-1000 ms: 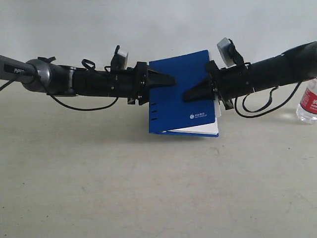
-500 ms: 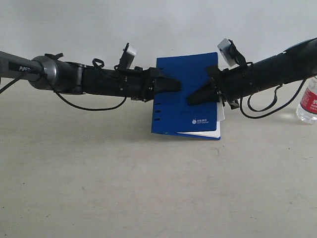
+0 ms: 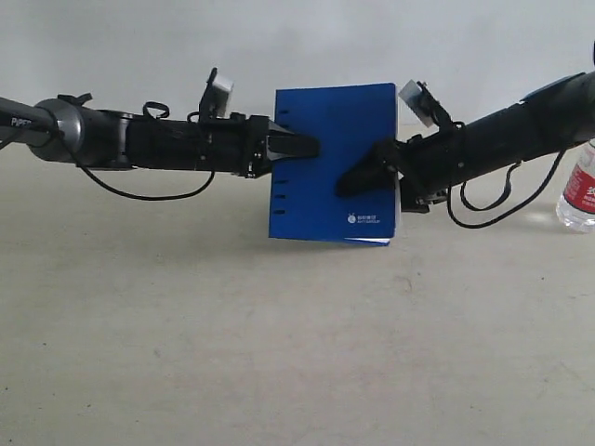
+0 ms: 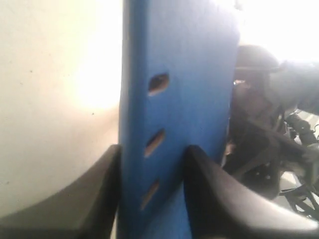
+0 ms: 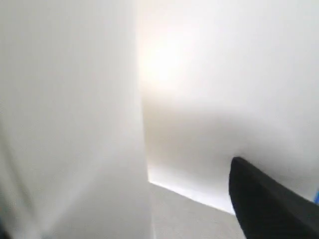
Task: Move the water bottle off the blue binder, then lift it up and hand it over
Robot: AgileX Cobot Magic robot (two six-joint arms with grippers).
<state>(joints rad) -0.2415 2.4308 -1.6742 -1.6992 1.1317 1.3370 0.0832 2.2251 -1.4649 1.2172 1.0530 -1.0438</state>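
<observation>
Blue binder (image 3: 327, 121) gripped at its spine by my left hand (image 3: 311, 147) (right hand (image 3: 349, 181): I cannot tell its grip), so I should squeeze firmly

Exterior view: soft, even light; faint shadow on the tabletop (image 3: 279, 353) beneath the blue binder (image 3: 321, 209). Wrist views: strong glare, washed-out whites, near surfaces blurred.

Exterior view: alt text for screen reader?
A flat solid-blue binder is held upright: the left gripper clamps its slotted spine edge, the right gripper reaches its opposite edge. A clear plastic bottle, red-and-white label, stands far right.
</observation>
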